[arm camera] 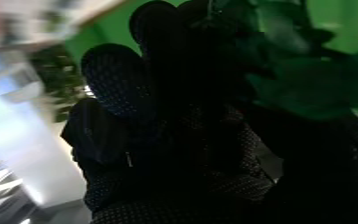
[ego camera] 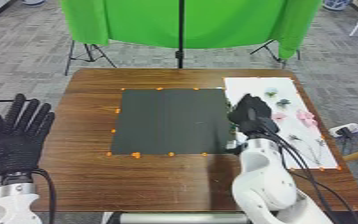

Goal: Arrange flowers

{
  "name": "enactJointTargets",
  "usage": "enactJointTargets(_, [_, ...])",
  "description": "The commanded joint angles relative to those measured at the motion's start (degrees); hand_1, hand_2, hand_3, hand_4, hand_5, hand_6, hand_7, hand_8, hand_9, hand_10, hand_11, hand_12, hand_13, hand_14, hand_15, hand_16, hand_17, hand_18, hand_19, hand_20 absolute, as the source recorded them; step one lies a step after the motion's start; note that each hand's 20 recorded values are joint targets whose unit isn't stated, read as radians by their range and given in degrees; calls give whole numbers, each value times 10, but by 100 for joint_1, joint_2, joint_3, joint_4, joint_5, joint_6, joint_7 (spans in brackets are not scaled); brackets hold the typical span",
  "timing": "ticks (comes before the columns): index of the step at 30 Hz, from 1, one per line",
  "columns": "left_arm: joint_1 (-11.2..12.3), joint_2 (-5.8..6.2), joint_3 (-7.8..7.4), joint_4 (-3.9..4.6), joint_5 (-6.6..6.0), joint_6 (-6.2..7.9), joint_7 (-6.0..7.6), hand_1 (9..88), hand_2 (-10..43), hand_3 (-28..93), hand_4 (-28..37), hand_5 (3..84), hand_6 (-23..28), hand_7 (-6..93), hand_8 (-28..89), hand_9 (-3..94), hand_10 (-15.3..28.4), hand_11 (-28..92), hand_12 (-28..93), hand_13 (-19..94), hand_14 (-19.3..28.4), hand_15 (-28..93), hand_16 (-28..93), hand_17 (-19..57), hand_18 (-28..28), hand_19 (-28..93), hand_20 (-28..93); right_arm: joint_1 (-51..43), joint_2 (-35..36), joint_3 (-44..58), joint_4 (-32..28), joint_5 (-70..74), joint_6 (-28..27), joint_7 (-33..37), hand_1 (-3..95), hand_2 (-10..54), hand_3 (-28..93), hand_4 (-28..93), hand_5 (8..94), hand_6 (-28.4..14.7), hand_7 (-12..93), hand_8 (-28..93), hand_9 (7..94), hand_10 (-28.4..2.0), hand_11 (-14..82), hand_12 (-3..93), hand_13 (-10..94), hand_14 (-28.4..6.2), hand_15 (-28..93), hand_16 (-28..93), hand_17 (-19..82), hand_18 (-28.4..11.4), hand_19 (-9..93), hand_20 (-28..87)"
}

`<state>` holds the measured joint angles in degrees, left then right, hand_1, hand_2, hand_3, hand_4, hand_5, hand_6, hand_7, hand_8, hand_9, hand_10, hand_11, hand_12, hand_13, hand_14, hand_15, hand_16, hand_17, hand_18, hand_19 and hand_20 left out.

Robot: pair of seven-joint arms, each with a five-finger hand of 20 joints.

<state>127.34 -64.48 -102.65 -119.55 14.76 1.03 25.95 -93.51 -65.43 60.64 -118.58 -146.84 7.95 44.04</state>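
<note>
Raised at the left edge in the head view is my left hand [ego camera: 17,135], open with fingers straight. My right hand [ego camera: 250,111] is over the left side of the white sheet [ego camera: 248,86], near the dark mat's right edge. Greenery [ego camera: 232,131] partly shows beside it. On the sheet lie a pale flower [ego camera: 270,92], a grey-blue flower [ego camera: 283,102] and pink flowers [ego camera: 307,119]. In the right wrist view, large green leaves [arm camera: 304,82] are close beside my right hand [arm camera: 171,135]; it holds them. More greenery [arm camera: 55,75] appears farther off, blurred.
A dark square mat [ego camera: 171,121] with orange markers along its edges covers the middle of the brown table [ego camera: 87,187]. Thin sprigs [ego camera: 294,137] are on the sheet's nearer part. Behind the table hangs a green cloth [ego camera: 229,30] with stands.
</note>
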Motion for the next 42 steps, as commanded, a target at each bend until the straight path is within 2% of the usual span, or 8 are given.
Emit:
enactJointTargets(1, [-9, 93, 143, 37, -54, 129, 6, 241, 111, 751, -283, 400, 67, 67, -88, 347, 137, 111, 79, 247, 151, 193, -31, -77, 134, 249, 92, 1002, -872, -738, 512, 154, -79, -564, 508, -95, 833, -162, 912, -25, 207, 200, 937, -116, 174, 397, 766, -142, 570, 392, 377, -284, 932, 669])
enactJointTargets(4, [-90, 166, 232, 37, -206, 203, 50, 242, 111, 752, -283, 401, 68, 68, -88, 348, 136, 112, 79, 247, 150, 192, -32, -77, 134, 249, 91, 1177, -1176, -1002, 887, 449, -387, -621, 507, -95, 831, -159, 909, -25, 210, 201, 937, -115, 172, 403, 765, -141, 573, 390, 377, -284, 932, 670])
enactJointTargets(6, [-169, 204, 279, 60, -376, 98, 90, 243, 111, 753, -283, 403, 69, 69, -88, 348, 136, 112, 79, 248, 147, 191, -33, -76, 134, 249, 91, 1272, -1380, -1118, 1207, 653, -622, -561, 505, -95, 829, -155, 903, -25, 217, 205, 937, -115, 168, 410, 761, -142, 577, 391, 376, -284, 932, 672])
enactJointTargets(9, [-287, 301, 369, 100, -243, 148, 32, 246, 113, 751, -283, 404, 68, 70, -88, 349, 136, 113, 79, 248, 144, 188, -34, -73, 133, 246, 90, 1236, -1589, -1257, 1522, 508, -647, -590, 502, -95, 828, -148, 898, -24, 224, 205, 937, -115, 161, 419, 757, -142, 580, 392, 376, -284, 932, 672])
enactJointTargets(15, [-489, 343, 555, 185, -414, 159, -43, 246, 113, 753, -283, 405, 68, 72, -89, 350, 135, 113, 78, 248, 142, 186, -32, -71, 131, 244, 90, 1154, -1869, -1627, 2123, -129, -74, -974, 499, -95, 828, -145, 892, -22, 237, 196, 937, -113, 155, 423, 750, -144, 587, 383, 369, -284, 932, 663])
enactJointTargets(28, [-1061, 522, 962, 441, -438, 163, -267, 249, 116, 759, -283, 410, 70, 80, -89, 357, 129, 117, 82, 260, 132, 183, -28, -70, 129, 249, 96, 1132, -2268, -1835, 2739, -525, -136, -806, 496, -95, 806, -135, 823, -20, 326, 173, 904, -118, 156, 460, 699, -149, 633, 370, 361, -284, 932, 649])
enactJointTargets(37, [-942, 491, 959, 405, -482, 170, -253, 256, 116, 762, -283, 416, 75, 81, -92, 362, 137, 122, 81, 265, 140, 196, -26, -72, 132, 259, 100, 1063, -2268, -1732, 2573, -179, -138, -991, 404, -95, 842, -258, 716, -47, 207, -116, 776, -161, 342, 319, 635, -175, 713, 249, 341, -284, 932, 636])
enactJointTargets(42, [-888, 459, 934, 387, -516, 195, -244, 257, 115, 763, -283, 416, 77, 81, -93, 362, 140, 125, 82, 263, 147, 205, -27, -72, 134, 262, 99, 1008, -2261, -1633, 2493, -148, -240, -1003, 365, -95, 849, -260, 672, -65, 150, -120, 745, -177, 399, 246, 616, -182, 724, 238, 335, -284, 932, 623])
